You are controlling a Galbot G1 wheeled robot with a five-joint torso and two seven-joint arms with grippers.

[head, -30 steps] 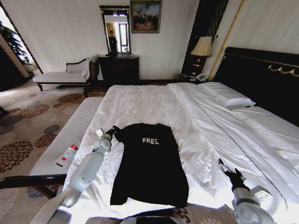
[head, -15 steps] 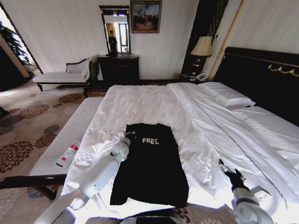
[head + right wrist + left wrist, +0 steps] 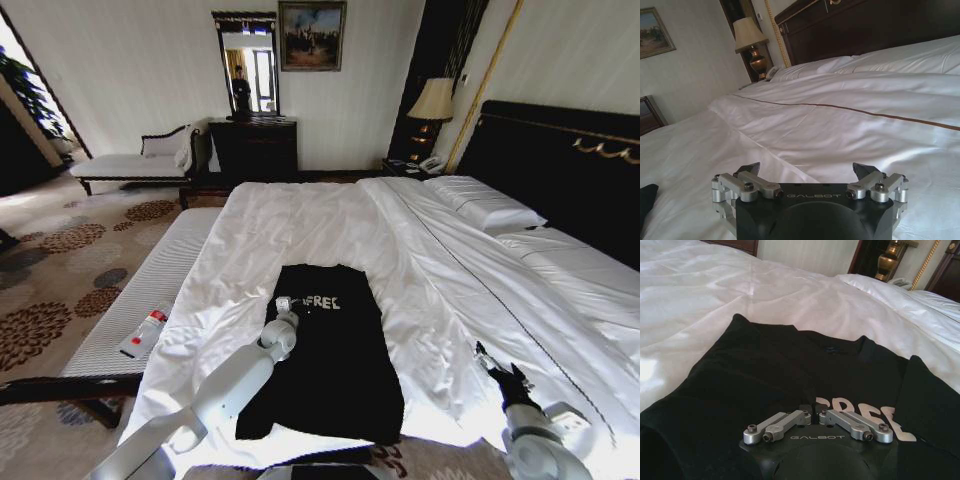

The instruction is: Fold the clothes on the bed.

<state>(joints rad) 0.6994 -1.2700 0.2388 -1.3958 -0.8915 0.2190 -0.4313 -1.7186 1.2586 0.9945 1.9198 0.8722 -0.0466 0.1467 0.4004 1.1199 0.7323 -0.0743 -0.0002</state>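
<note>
T-shirt (image 3: pixel 335 350) on white bed (image 3: pixel 440 250) — left tool (image 3: pixel 815 416) together, right tool (image 3: pixel 807 172) apart.

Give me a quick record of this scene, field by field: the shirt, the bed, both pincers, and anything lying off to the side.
shirt: black T-shirt with white lettering, lying flat on the bed, left sleeve folded in over the body
bed: white sheets, pillows by the dark headboard
left pincer: shut, over the shirt's chest beside the lettering
right pincer: open, above bare sheet to the shirt's right, apart from it
bench: striped cushion bench left of the bed, with a small red-and-white item on it
</note>
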